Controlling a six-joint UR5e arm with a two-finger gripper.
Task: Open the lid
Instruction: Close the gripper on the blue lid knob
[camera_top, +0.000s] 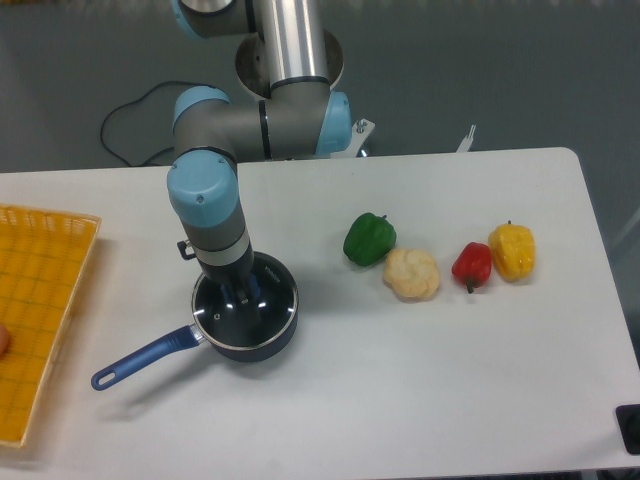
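Camera: round glass lid (262, 312), silver-rimmed, on saucepan (245, 345)

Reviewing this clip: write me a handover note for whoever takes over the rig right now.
Gripper: down over the lid's centre, fingers around the blue knob area; whether it is clamped cannot be told from this view.
Lid: seated on the saucepan, which sits left of centre on the table, blue handle pointing front-left.
Done: approach to the knob.
Left: confirm the grasp, lift the lid off, set it down.
Nearby: orange basket at the left; vegetables to the right.
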